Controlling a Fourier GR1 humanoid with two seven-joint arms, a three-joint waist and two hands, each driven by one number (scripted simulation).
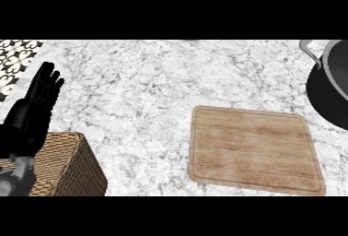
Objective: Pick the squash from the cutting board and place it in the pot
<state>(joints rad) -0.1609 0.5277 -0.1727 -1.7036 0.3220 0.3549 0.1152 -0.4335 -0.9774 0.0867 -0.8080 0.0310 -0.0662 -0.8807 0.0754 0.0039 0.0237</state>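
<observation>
Head view, bare cutting board point(255, 150), pot point(329, 87) upper right

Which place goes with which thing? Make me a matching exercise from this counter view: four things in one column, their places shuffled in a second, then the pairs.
Things:
1. cutting board
2. pot
3. wicker basket
4. left robot hand

Places:
A. right edge, cut off by the frame
B. lower left corner
C. lower middle-right, nothing on it
D. left edge, above the basket, fingers straight

Pairs: 1-C, 2-A, 3-B, 4-D
</observation>
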